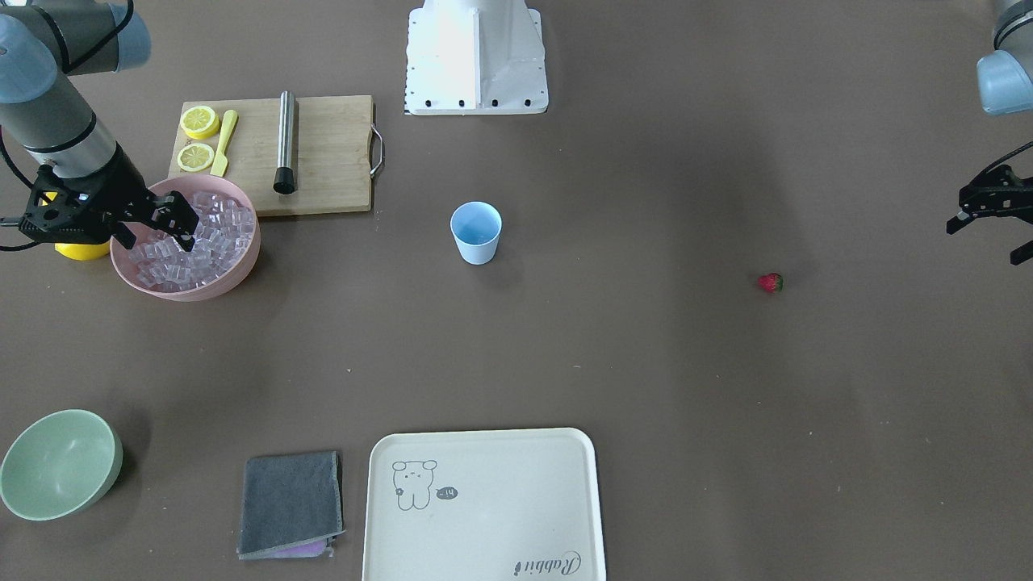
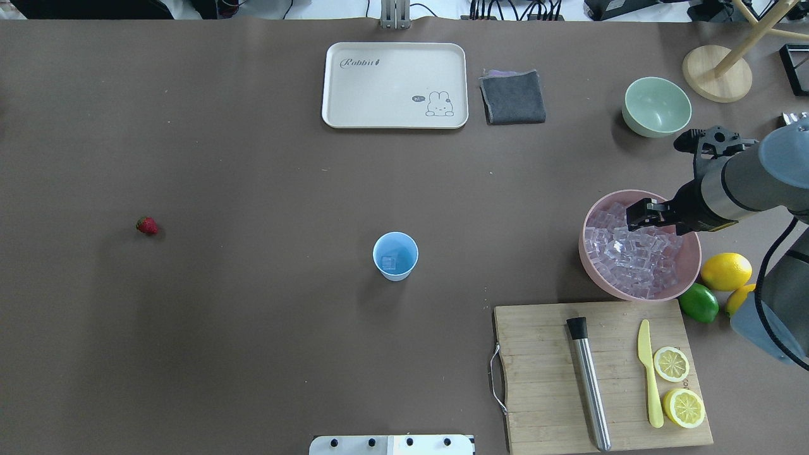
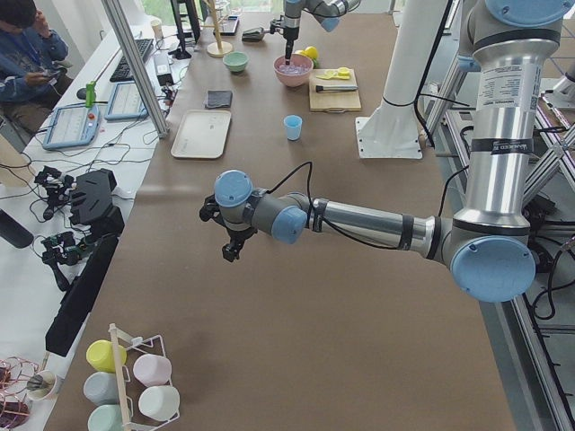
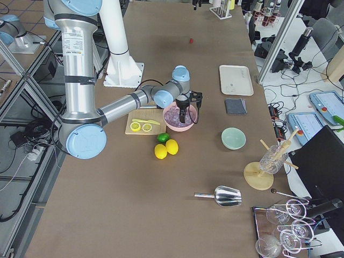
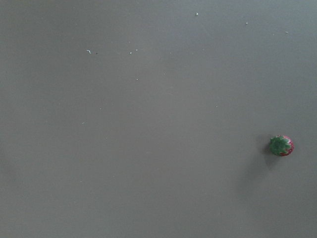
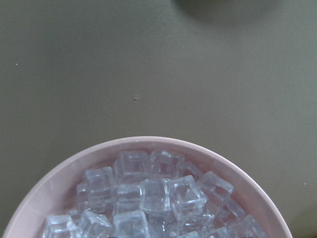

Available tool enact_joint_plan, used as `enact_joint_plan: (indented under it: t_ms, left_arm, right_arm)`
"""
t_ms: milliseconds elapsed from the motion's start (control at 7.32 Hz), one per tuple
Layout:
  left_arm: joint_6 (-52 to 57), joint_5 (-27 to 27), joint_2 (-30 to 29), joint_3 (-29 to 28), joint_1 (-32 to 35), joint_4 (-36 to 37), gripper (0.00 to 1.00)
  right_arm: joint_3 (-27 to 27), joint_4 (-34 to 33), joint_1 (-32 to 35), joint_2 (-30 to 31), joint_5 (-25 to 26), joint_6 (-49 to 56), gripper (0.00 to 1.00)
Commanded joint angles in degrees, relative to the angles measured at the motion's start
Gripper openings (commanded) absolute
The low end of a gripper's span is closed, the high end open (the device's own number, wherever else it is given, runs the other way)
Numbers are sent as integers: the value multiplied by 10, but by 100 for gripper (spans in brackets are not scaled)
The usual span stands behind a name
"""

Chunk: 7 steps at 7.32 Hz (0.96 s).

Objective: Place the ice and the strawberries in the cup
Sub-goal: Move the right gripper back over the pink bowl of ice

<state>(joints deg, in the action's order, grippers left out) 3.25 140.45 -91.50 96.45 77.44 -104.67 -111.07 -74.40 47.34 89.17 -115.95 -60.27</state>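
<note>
The light-blue cup (image 2: pixel 395 256) stands upright mid-table, also in the front view (image 1: pixel 476 232), with one ice cube (image 2: pixel 388 263) inside. The heap of clear ice (image 2: pixel 632 259) fills the pink bowl (image 2: pixel 591 259), and shows close up in the right wrist view (image 6: pixel 148 198). My right gripper (image 1: pixel 157 234) is open, fingers down over the ice in the bowl. The strawberry (image 2: pixel 146 225) lies alone on the table, also in the left wrist view (image 5: pixel 281 146). My left gripper (image 1: pixel 989 242) is open and empty, hovering apart from the strawberry (image 1: pixel 770 282).
A wooden cutting board (image 2: pixel 543 379) with a steel muddler, a yellow knife and two lemon slices lies beside the pink bowl. Two lemons (image 2: pixel 725 270) and a lime (image 2: pixel 698 302) sit by the bowl. A green bowl (image 2: pixel 656 106), grey cloth (image 2: pixel 512 97) and cream tray (image 2: pixel 395 85) line the far edge.
</note>
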Motion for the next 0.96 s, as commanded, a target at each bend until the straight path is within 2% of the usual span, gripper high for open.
enact_joint_plan:
  t_ms: [0,546,819]
  left_arm:
    - [0,0,0,1,0,0,98]
    - [0,0,-1,1,-3,0,98]
    - [0,0,-1,2,-3,0,98]
  right_arm:
    - [11,0,0,0,2,-8,86]
    - [8,3,-31,0,12,-45,85]
    - [12,31,-37,14,21,-42,84]
